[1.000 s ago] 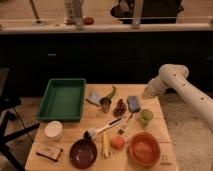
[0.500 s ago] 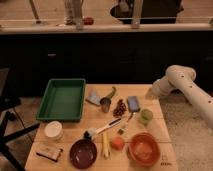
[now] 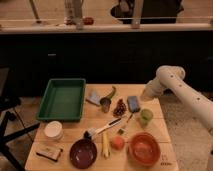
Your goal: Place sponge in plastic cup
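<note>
The blue sponge lies flat on the wooden table, right of centre. The light-green plastic cup stands upright just in front of it and slightly to the right, and it looks empty. My white arm reaches in from the right. Its gripper hangs at the table's right edge, just right of the sponge and behind the cup. It does not appear to hold anything.
A green tray sits at the back left. A grey-blue wedge, a dark metal cup and grapes are mid-table. An orange bowl, an orange block, a purple bowl, a brush and a white bowl are at the front.
My arm swung slightly right, then back left, so the gripper stands close to the sponge again. Nothing on the table has moved.
</note>
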Available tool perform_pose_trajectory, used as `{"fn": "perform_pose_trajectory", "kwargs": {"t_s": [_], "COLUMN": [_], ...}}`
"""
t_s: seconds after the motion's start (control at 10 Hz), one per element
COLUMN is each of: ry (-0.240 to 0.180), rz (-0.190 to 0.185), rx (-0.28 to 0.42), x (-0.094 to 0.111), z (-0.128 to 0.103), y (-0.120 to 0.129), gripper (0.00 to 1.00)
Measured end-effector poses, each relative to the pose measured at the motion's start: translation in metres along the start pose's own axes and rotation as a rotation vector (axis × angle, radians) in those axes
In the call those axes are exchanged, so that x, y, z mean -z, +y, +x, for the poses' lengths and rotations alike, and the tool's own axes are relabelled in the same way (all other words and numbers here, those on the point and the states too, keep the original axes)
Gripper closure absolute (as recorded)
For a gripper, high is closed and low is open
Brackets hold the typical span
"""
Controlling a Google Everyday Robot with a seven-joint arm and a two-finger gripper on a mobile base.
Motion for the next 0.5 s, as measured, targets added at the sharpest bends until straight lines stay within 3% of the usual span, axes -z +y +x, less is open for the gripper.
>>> {"fn": "perform_pose_trajectory", "kwargs": {"t_s": [0.1,0.5], "ry": [-0.001,-0.003], "rz": [-0.007,-0.019], "rx": [0.012,0.063], "x": [-0.0033,-0.0091], "z": [-0.0023,-0.0054], "y": [0.0009,0.0037], "gripper": [0.21,0.20]}}
